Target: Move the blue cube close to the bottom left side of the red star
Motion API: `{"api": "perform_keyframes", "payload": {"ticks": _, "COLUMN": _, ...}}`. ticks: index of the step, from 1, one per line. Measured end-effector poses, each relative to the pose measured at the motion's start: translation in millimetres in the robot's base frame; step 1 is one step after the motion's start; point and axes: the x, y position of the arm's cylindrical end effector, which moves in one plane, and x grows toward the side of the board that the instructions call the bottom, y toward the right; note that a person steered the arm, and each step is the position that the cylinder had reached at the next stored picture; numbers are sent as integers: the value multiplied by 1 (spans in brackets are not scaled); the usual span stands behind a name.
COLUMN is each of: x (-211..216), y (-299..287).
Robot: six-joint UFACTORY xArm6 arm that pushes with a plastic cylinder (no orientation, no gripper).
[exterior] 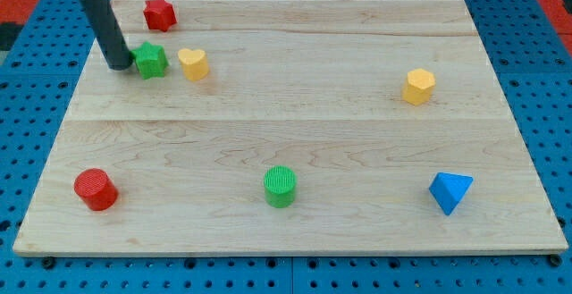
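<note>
The red star [159, 13] lies near the view's top left of the wooden board [295, 106]. The blue block [450, 191], triangular in outline, sits far away at the view's bottom right. My tip [119, 63] rests on the board below and left of the red star, touching or almost touching the left side of a green star [151, 60]. The tip is far from the blue block.
A yellow heart [193, 63] lies just right of the green star. A yellow hexagonal block [418, 86] sits at the right. A red cylinder [96, 189] is at the bottom left, a green cylinder [280, 186] at the bottom middle.
</note>
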Motion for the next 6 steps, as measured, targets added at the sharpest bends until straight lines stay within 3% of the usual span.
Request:
{"api": "perform_keyframes", "payload": {"ticks": 1, "x": 13, "y": 52}}
{"api": "perform_keyframes", "payload": {"ticks": 2, "x": 39, "y": 19}}
{"api": "perform_keyframes", "payload": {"ticks": 3, "x": 36, "y": -62}}
{"api": "perform_keyframes", "payload": {"ticks": 4, "x": 14, "y": -78}}
{"api": "perform_keyframes", "payload": {"ticks": 5, "x": 3, "y": -39}}
{"api": "perform_keyframes", "payload": {"ticks": 6, "x": -21, "y": -34}}
